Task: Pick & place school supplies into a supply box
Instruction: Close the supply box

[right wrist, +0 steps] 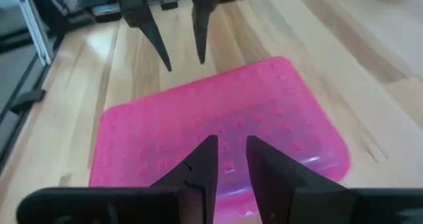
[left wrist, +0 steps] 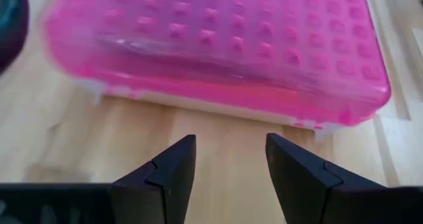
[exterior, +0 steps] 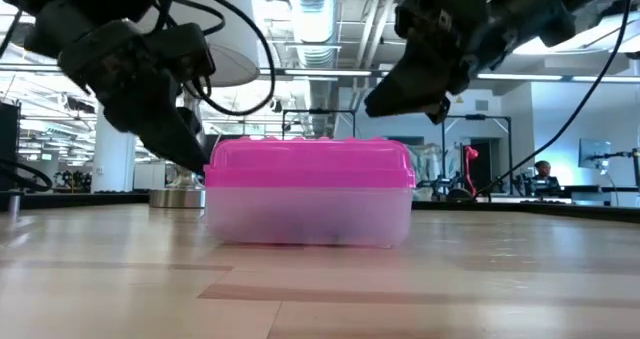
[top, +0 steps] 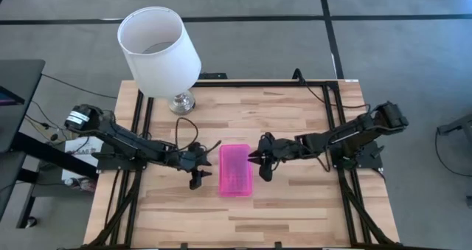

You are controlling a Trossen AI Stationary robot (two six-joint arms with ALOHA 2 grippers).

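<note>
Supply box [top: 235, 170] lying lid-up at mid table [top: 295, 213]. Left end effector [top: 196, 178] just beside its left edge, right end effector [top: 259, 167] just beside its right edge and above lid height. Lamp [top: 160, 51] standing at the table's far-left corner, behind the left arm.

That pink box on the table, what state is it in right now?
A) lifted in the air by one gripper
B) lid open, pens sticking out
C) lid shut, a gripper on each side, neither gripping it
C: the supply box sits on the table with its pink lid on, between the open left gripper and the right gripper, neither closed on it.
</note>
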